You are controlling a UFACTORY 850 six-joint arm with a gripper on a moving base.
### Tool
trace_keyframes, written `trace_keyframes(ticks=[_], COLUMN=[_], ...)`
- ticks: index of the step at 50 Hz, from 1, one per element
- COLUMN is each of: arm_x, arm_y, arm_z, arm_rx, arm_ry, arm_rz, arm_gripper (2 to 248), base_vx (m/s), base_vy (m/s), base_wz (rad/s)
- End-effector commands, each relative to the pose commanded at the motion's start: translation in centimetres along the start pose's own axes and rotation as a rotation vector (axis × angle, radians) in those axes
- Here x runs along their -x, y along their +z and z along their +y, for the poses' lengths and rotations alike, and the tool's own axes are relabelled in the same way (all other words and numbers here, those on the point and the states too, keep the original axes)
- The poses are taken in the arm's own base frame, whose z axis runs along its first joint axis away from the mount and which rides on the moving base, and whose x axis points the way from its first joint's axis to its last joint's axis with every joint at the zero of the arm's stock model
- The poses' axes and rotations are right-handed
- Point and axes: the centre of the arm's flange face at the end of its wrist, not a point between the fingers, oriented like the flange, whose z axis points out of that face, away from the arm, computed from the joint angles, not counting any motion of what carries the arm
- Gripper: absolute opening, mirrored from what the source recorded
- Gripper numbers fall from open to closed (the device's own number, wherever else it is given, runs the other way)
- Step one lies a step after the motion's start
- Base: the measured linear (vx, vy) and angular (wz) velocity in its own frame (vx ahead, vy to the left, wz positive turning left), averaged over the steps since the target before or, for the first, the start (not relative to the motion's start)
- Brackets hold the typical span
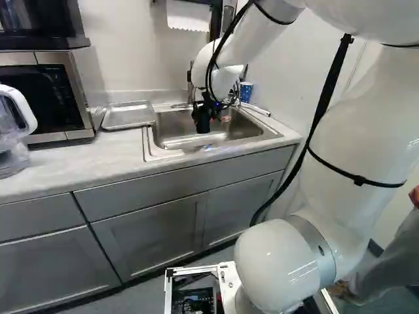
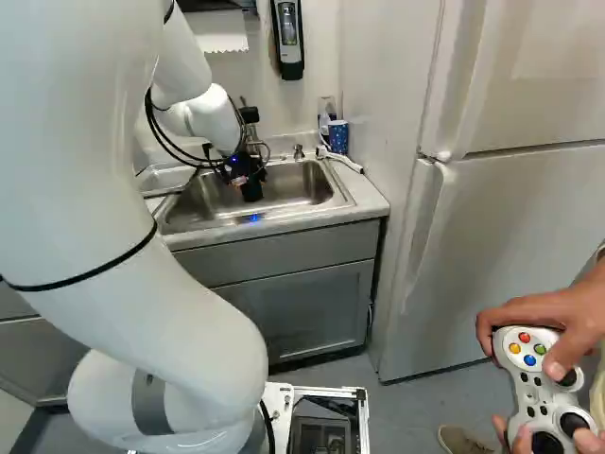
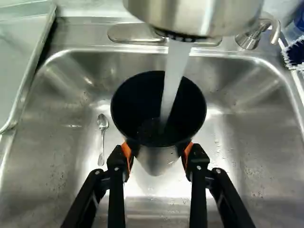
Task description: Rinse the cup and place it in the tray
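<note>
My gripper point(image 1: 208, 108) is over the sink point(image 1: 243, 128), low at the basin. In the wrist view the gripper point(image 3: 158, 154) is shut on the cup point(image 3: 137, 102), with an orange pad against each side of it. The cup stands mouth up, black inside, its outside silvery below the rim. A stream of water point(image 3: 174, 71) falls from the faucet head point(image 3: 194, 16) into the cup. The flat metal tray point(image 1: 128, 115) lies on the counter beside the sink, at its left in the left base view. How full the cup is, I cannot tell.
A small spoon point(image 3: 102, 124) lies in the basin beside the cup. A blue patterned cup point(image 2: 337, 135) stands at the sink's back corner, near a brush point(image 3: 297, 53). A microwave point(image 1: 49, 95) stands past the tray. Hands hold a game controller point(image 2: 539, 378) near the refrigerator point(image 2: 501, 218).
</note>
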Motion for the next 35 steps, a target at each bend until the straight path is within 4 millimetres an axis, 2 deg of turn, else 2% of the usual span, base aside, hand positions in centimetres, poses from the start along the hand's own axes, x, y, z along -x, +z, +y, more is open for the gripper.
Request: trace_keyframes(ticks=[35], arm_x=[0.00], arm_y=[0.00], arm_z=[0.00], arm_rx=[0.000], arm_ry=[0.000], arm_rz=[0.000], arm_gripper=[121], base_vx=[0.000], base_vy=[0.000], base_wz=[0.000])
